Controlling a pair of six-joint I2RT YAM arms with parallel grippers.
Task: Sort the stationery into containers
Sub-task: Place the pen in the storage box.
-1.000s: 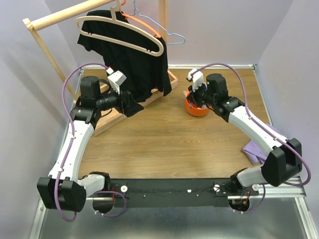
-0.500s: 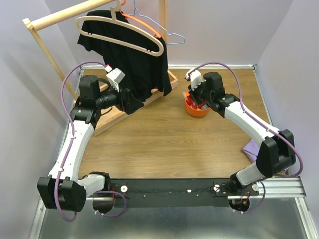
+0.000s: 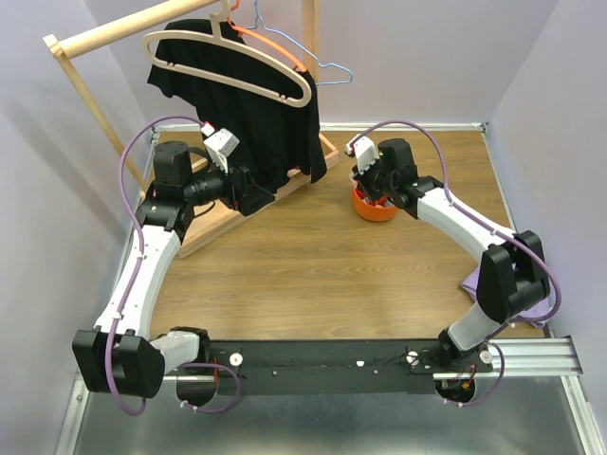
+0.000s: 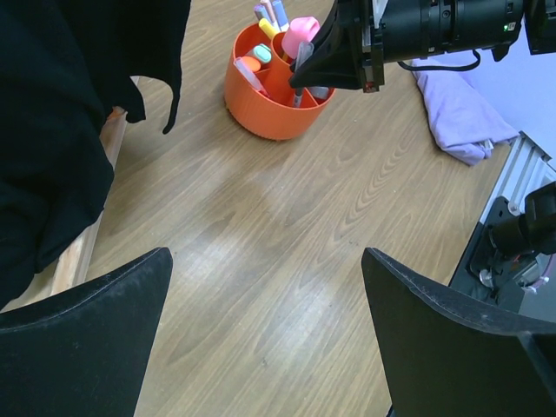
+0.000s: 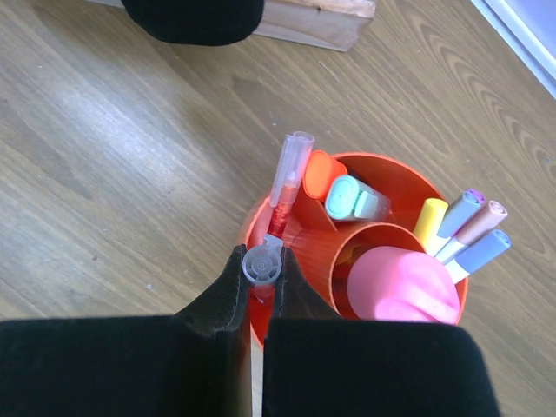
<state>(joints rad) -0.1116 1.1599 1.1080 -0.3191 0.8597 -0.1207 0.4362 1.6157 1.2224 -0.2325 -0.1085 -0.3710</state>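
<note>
Left tool: fingers spread wide, nothing between them. It hangs over the bare brown wooden bench, just beside the black hanging garment, and is well apart from all the stationery. The light wooden rack base lies under the garment at the bench's left rear.

The round bright-orange plastic organiser stands on the bench right of centre, toward the rear. It is near the corner of the rack base, apart from it.

Right tool: directly above the rim of one outer compartment of the organiser, closed narrow on a slim translucent pen.
- The fingertips pinch the pen's round clear end.
- The barrel runs down from the tool, into the organiser's outer compartment.
- The pen has a clear casing.
- Whether its far end touches the organiser cannot be told.

Organiser contents, right wrist view:
- A chunky orange highlighter and a mint-green highlighter stand side by side in one outer compartment, just beyond the held pen.
- A stubby pink tube fills the central cup.
- A yellow marker is in an outer compartment on the cup's far side.
- Three slim pens, capped purple, tan and blue, lean together just beside the yellow marker.

A crumpled purple cloth lies at the bench's right edge, well apart from the organiser.
</note>
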